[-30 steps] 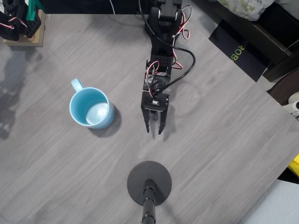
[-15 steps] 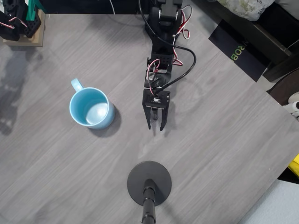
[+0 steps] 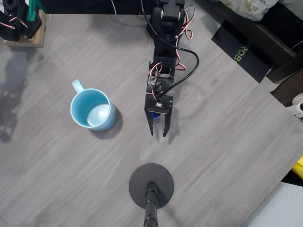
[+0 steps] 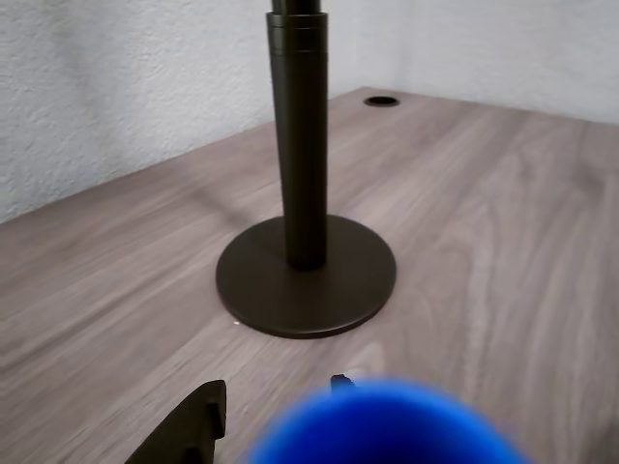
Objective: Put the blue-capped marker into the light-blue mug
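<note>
Closest to my wrist camera, the marker [image 4: 382, 425] showed as a bright blue rounded blur at the bottom edge, its cap end toward the lens and too soft to make out any detail. Just left of it one dark finger [image 4: 193, 430] of my hand poked up from the lower edge. Beyond them stood a dark round stand base [image 4: 306, 275] with its upright pole [image 4: 299, 135], resting on the grey wood-grain desk [image 4: 503, 222], and further back a white textured wall [image 4: 126, 87] and a small round hole in the desktop.

From above, my hand [image 3: 158, 134] pointed down the picture toward that stand base [image 3: 151, 185], apart from it. A small spot of blue, the marker [image 3: 154, 115], peeked out between the fingers near their root; the black barrel I could not make out. The fingers ran close together and nearly parallel around it, but I was not yet pinching the marker.

The mug [image 3: 93, 109] stood upright well to the left of my hand in the overhead view, glossy light blue, its small loop handle toward the upper left. Its pale inside held nothing.
</note>
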Available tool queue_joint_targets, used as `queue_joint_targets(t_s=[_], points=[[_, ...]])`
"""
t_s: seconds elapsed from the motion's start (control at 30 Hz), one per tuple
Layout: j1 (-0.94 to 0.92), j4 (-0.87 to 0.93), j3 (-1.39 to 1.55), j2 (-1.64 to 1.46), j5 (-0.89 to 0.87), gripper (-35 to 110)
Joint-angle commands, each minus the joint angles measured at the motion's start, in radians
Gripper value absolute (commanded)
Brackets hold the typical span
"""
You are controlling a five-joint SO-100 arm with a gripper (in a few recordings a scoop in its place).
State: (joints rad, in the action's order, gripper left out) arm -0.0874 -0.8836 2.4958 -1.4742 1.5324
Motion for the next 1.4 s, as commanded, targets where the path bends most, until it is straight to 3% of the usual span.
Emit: queue_joint_targets(t_s=[0.0,0.37,0.47,0.57,0.6,0.7,0.77,0.9,1.03,1.23,1.37], points=[[0.002,0.0,-0.011,-0.034,-0.006,17],[0.003,-0.011,0.067,-0.089,-0.008,16],[0.018,0.04,0.089,-0.126,-0.009,3],[0.026,0.098,0.072,-0.12,-0.074,10],[0.023,0.183,0.051,-0.133,-0.115,12],[0.014,0.761,-0.144,-0.258,-0.324,16],[0.02,1.015,-0.282,-0.275,-0.417,17],[0.052,1.121,-0.345,-0.264,-0.453,18],[0.095,1.339,-0.488,-0.218,-0.474,18],[0.17,1.649,-0.746,-0.086,-0.417,20],[0.222,1.758,-0.867,0.008,-0.41,21]])
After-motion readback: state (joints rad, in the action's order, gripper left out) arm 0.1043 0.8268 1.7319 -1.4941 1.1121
